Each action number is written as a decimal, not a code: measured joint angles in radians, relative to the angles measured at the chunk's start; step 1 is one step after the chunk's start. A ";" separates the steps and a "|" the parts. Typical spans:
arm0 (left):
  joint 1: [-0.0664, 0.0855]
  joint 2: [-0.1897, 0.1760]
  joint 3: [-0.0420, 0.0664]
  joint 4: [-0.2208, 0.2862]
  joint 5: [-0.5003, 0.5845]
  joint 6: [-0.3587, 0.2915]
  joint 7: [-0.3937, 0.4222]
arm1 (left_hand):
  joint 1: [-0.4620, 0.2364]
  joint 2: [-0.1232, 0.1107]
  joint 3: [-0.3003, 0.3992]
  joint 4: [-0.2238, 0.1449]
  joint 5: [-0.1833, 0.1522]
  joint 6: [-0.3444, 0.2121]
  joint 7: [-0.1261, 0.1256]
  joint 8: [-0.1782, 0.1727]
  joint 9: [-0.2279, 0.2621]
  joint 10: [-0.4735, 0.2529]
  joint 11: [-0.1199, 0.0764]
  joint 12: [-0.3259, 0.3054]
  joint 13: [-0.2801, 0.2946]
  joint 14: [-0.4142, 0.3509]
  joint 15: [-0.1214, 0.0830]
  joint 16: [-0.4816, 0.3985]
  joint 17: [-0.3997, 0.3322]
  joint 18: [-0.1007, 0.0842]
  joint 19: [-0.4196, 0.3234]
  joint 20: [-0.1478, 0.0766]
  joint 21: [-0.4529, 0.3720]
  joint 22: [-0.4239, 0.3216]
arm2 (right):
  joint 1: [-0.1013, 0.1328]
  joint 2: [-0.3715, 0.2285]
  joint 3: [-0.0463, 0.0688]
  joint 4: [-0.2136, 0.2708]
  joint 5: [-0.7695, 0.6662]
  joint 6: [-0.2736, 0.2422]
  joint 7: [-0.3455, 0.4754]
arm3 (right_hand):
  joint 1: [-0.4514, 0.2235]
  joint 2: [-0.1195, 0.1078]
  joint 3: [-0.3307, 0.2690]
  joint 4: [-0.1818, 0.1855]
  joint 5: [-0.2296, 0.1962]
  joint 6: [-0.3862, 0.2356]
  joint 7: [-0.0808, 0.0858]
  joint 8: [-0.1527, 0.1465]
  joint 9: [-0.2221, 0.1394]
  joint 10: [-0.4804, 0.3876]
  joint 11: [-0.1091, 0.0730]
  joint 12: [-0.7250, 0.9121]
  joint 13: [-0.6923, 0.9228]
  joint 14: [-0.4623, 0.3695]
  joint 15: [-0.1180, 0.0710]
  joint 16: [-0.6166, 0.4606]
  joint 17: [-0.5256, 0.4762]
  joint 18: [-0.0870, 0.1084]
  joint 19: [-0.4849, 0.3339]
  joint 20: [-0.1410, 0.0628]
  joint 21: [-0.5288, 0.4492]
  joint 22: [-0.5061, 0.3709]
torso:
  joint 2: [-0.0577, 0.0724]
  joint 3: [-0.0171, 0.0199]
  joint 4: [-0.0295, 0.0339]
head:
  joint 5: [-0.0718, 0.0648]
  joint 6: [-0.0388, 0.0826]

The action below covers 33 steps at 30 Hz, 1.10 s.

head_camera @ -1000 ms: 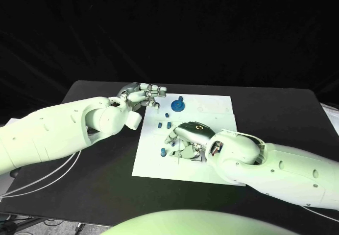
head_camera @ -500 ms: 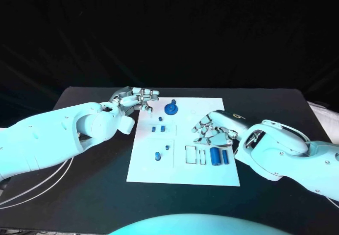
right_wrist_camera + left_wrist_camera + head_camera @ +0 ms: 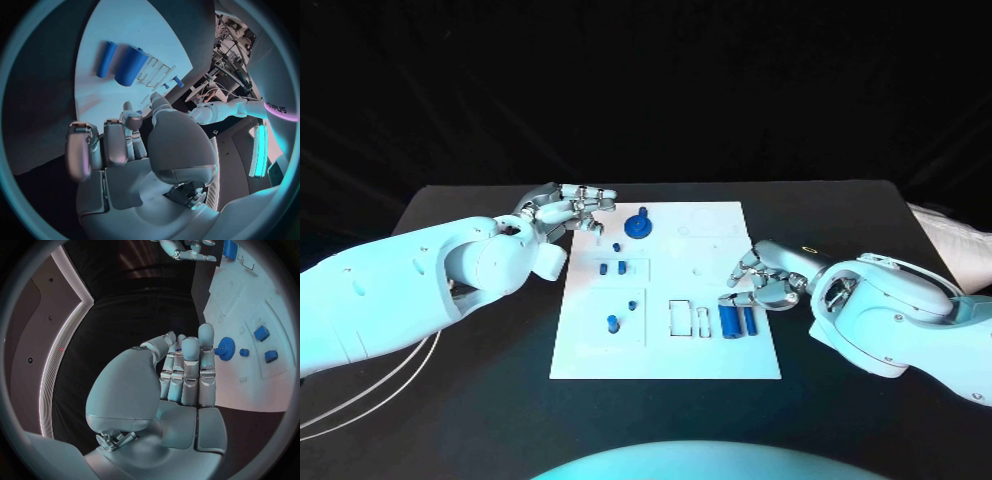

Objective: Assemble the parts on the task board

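A white task board (image 3: 689, 340) lies in the middle of a black counter (image 3: 877, 220). On it near its right edge, two blue cylinders (image 3: 738, 320) lie side by side. A blue gear (image 3: 638, 225) sits near the far left corner, with small blue parts (image 3: 613, 269) below it. The right hand (image 3: 764, 278) hovers at the board's right edge just beyond the cylinders, fingers curled, holding nothing. The left hand (image 3: 568, 208) sits off the far left corner beside the gear, fingers bent inward, empty.
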 measured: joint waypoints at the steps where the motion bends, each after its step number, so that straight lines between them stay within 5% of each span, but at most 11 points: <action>1: 0.000 0.000 0.000 0.000 0.000 0.000 0.000 | 0.000 0.000 0.000 0.000 0.000 0.000 0.000 0.000 0.000 0.000 0.000 0.000 0.000 0.000 0.000 0.000 0.000 0.000 0.000 0.000 0.000 0.000 | 0.000 -0.003 -0.001 0.002 -0.003 0.006 -0.018 | 0.000 0.000 -0.010 0.010 0.000 0.000 0.000 0.007 0.001 -0.002 -0.002 0.008 0.012 0.000 0.000 0.005 0.006 0.000 0.000 0.000 0.000 0.000 | 0.000 -0.0005 0.0002 | -0.001 0.000; 13: 0.000 -0.002 0.000 0.000 0.000 0.000 0.000 | 0.000 0.000 0.000 0.000 0.000 0.000 0.000 0.000 0.000 0.000 0.000 0.000 0.000 0.000 0.000 0.000 0.000 0.000 0.000 0.000 0.000 0.000 | -0.007 -0.006 -0.006 0.014 -0.047 0.054 -0.114 | 0.012 0.012 -0.068 0.068 -0.005 0.007 -0.007 0.058 0.013 -0.007 -0.007 0.030 0.063 0.000 0.000 0.018 0.022 0.000 0.000 0.000 0.004 0.000 | 0.000 -0.0011 -0.0009 | 0.001 -0.002; 28: -0.001 -0.002 0.000 -0.001 0.000 0.000 -0.001 | 0.000 0.000 0.000 0.000 0.000 0.000 0.000 0.000 0.000 0.000 0.000 0.000 0.001 0.000 0.000 0.000 0.000 0.000 0.000 0.000 0.000 -0.001 | -0.034 0.032 -0.008 0.006 -0.080 0.087 -0.138 | 0.016 0.027 -0.083 0.070 -0.005 0.016 -0.016 0.080 0.023 -0.007 -0.007 0.033 0.080 0.000 -0.007 0.022 0.027 0.000 0.000 0.000 0.004 0.000 | 0.000 -0.0008 -0.0005 | 0.005 -0.005; 33: -0.001 -0.002 0.000 -0.001 0.000 0.000 -0.001 | 0.000 0.000 0.000 0.000 0.000 0.000 0.000 0.000 0.000 0.000 0.000 0.000 0.001 0.000 0.000 0.000 0.000 0.000 0.000 0.000 0.000 -0.001 | -0.040 0.048 -0.008 -0.007 -0.088 0.093 -0.140 | 0.037 0.047 -0.088 0.065 -0.002 0.016 -0.016 0.088 0.027 -0.010 -0.010 0.033 0.084 0.000 -0.007 0.022 0.029 0.000 0.000 0.000 0.004 0.000 | 0.001 -0.0008 -0.0009 | 0.007 -0.005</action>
